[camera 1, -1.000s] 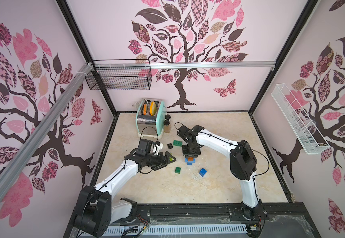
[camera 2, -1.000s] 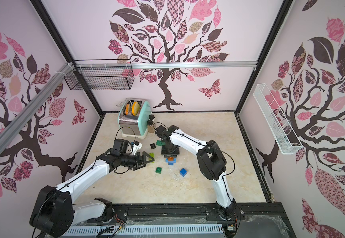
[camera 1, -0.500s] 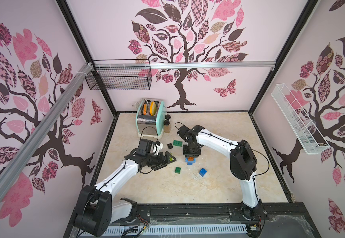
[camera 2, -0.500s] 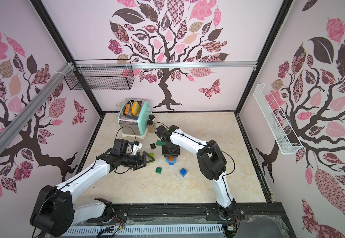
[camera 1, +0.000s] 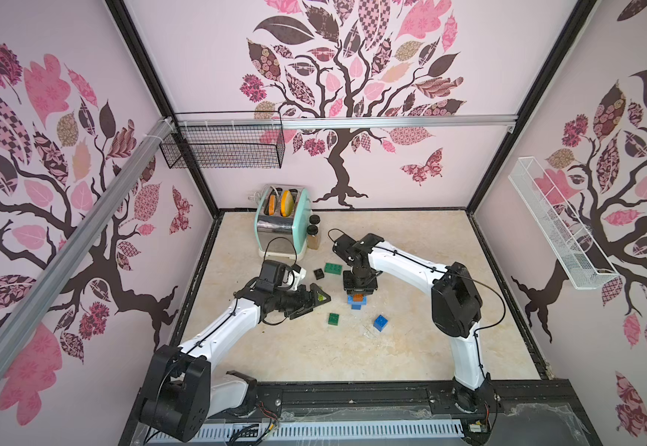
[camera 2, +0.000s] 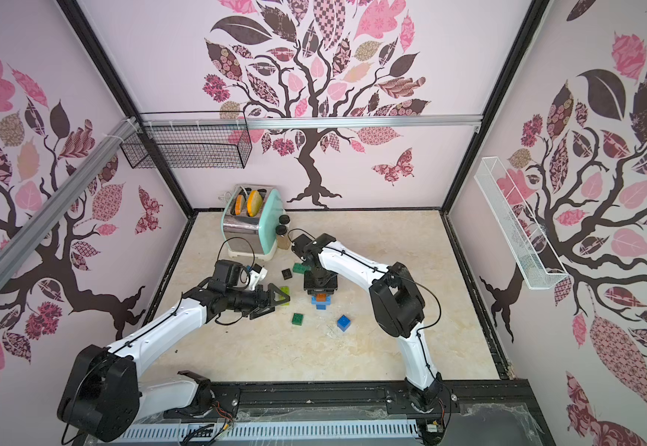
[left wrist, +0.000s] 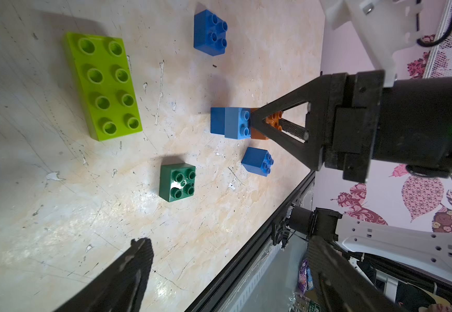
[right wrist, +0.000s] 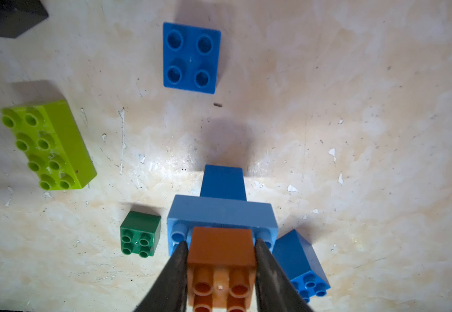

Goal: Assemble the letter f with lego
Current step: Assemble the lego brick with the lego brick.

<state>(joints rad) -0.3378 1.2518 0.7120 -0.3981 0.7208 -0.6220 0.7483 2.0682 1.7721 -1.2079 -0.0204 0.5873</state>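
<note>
A: Well, starting with both top views, where is the lego sitting?
B: A stack [camera 2: 321, 302] is standing mid-desk [camera 1: 353, 359]: a blue base brick [camera 1: 356, 307], a light blue oblong brick [camera 1: 356, 302] on it, an orange-brown brick [camera 1: 357, 297] on top. The right end effector [camera 1: 358, 295] is pointing straight down onto that top brick.
A: And the loose pieces?
B: Reading from the stack, a dark green square brick [camera 1: 333, 318] is lying at 7 o'clock, a blue square brick [camera 1: 380, 323] at 4 o'clock, a dark green oblong brick [camera 1: 332, 268] at 11 o'clock, a black brick [camera 1: 318, 273] at 10 o'clock. A lime oblong brick [camera 1: 319, 296] is lying at 9 o'clock, with the left end effector [camera 1: 320, 305] hanging right by it.
A: What is the left wrist camera giving?
B: Its own fingers [left wrist: 130, 270] are standing wide apart, holding nothing. Ahead, the lime oblong brick [left wrist: 103, 86] is lying flat, studs up, and a second blue square brick [left wrist: 210, 32] is sitting apart from the stack.
A: And the right wrist camera?
B: Both dark fingers [right wrist: 171, 275] are standing on opposite sides of the orange-brown brick [right wrist: 221, 245], and the right end effector [right wrist: 220, 243] is letting go of it, jaws opening. That brick is sitting centred on the light blue oblong brick [right wrist: 219, 213], which is overhanging the blue base brick [right wrist: 223, 182] at both ends. The dark green square brick [right wrist: 140, 233] is lying near one end, the blue square brick [right wrist: 300, 264] near the other.
</note>
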